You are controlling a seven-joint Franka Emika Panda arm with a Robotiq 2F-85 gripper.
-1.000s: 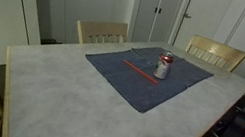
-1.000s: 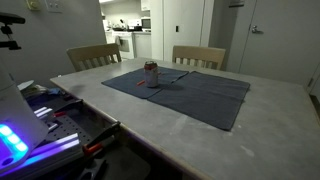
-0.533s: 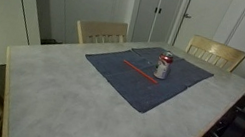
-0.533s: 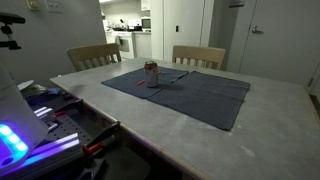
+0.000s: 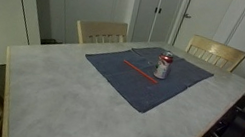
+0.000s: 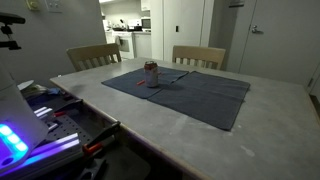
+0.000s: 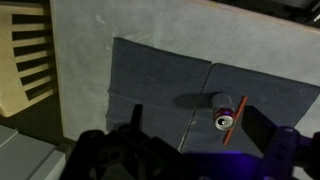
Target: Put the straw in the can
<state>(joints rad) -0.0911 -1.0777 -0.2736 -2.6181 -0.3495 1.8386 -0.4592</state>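
The silver-grey can (image 5: 163, 66) with red near its top stands upright on a dark blue-grey cloth (image 5: 144, 88) in both exterior views (image 6: 151, 73). The red straw (image 5: 142, 71) lies flat on the cloth right beside the can. In the wrist view the can (image 7: 222, 112) is seen from above, with the straw (image 7: 235, 120) lying along its right side. My gripper (image 7: 194, 110) is open and empty, high above the cloth; its dark fingers (image 7: 262, 125) stand wide apart. The gripper is out of view in both exterior views.
The cloth lies on a pale stone-look table (image 5: 57, 93). Two wooden chairs (image 5: 102, 31) (image 5: 217, 53) stand at the far side, and one shows in the wrist view (image 7: 25, 60). Lit equipment (image 6: 20, 135) sits off the table's edge.
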